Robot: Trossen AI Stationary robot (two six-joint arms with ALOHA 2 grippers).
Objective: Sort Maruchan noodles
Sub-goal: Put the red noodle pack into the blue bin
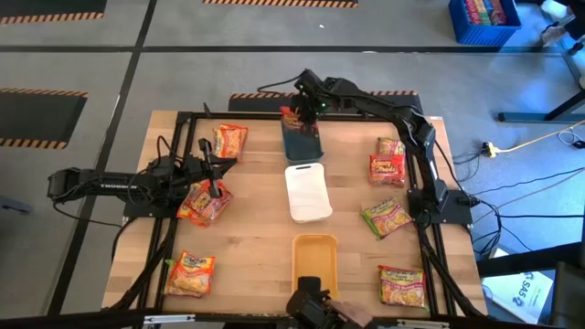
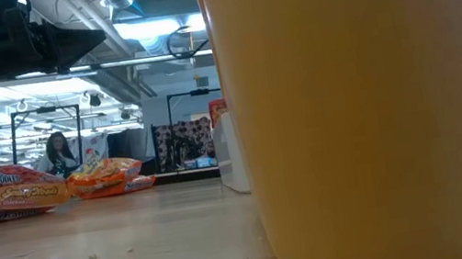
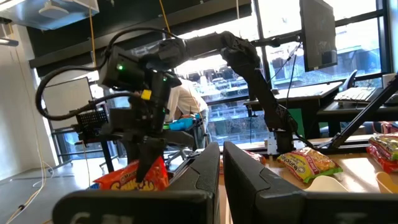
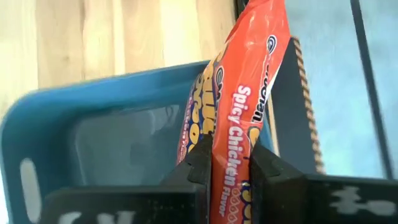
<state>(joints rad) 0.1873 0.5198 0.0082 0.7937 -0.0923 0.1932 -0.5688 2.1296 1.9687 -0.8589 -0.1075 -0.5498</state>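
Observation:
My right gripper [image 1: 298,113] reaches to the table's far middle and is shut on a red noodle packet [image 4: 239,93], printed "Spicy Chicken", over the far end of the blue-grey tray [image 1: 303,144]. In the left wrist view the same packet [image 3: 127,178] hangs below that gripper. My left gripper [image 1: 216,190] is shut and hovers at the left above a red-orange packet [image 1: 203,205] lying flat on the table. Other packets lie flat: orange ones [image 1: 230,139] [image 1: 190,272] on the left, red [image 1: 388,168] and green ones [image 1: 386,217] [image 1: 402,285] on the right. My right gripper pinches the red packet between its two fingers [image 4: 198,163], which press on its two flat faces at the end nearest the wrist [image 4: 231,163]. The fingers slant down from above. The packet runs on edge out past the fingertips over the tray; whether its lower end touches the tray cannot be told.
A white tray [image 1: 308,212] lies at the middle and an orange-yellow tray [image 1: 314,251] near the front edge, its wall [image 2: 366,99] filling the right half of the low view. A black frame rail [image 1: 422,239] borders the table. A person [image 2: 56,153] sits in the room behind.

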